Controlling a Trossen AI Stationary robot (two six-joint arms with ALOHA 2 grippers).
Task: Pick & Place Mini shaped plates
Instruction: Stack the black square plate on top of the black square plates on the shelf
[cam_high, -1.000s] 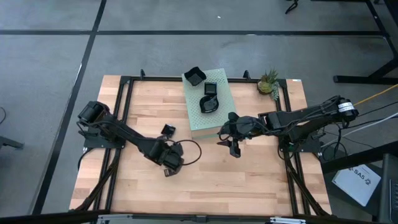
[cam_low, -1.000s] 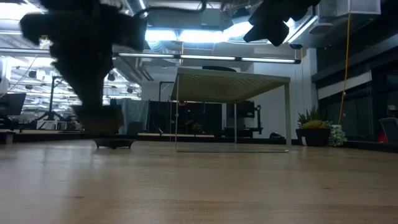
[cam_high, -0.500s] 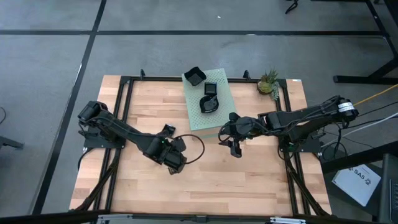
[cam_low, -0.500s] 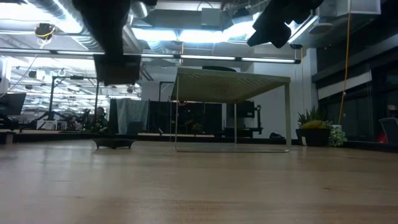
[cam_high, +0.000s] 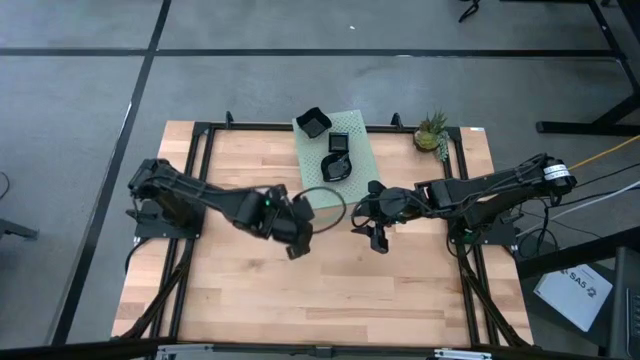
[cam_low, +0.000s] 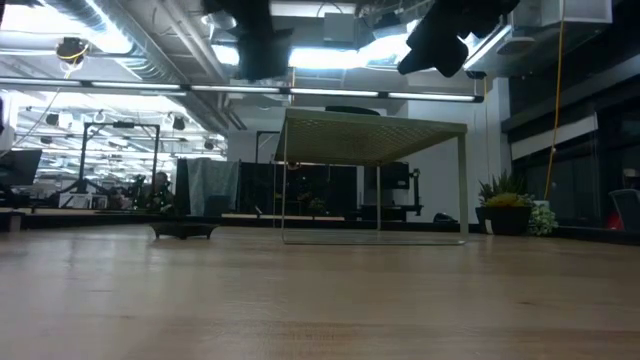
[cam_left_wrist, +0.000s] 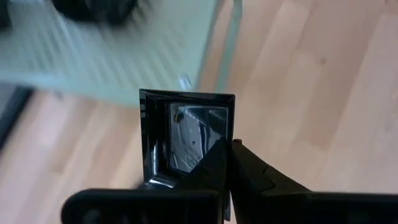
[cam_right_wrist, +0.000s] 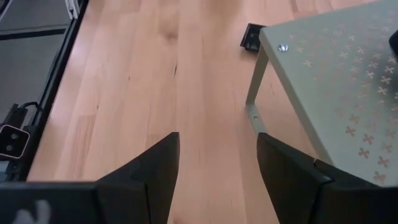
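Table: left hand (shut) grips plate.

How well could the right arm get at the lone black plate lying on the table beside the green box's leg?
Probably not right now. The right gripper is open and empty, and the table toward the lone plate is bare, but the left arm, holding a square plate, crosses above that spot.

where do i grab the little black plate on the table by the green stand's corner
Pinch one raised rim wall of the small black plate, one finger inside and one outside, coming straight down: it lies flat and low on the table. Probably take the edge away from the green stand, whose corner is close. The open right gripper is free.
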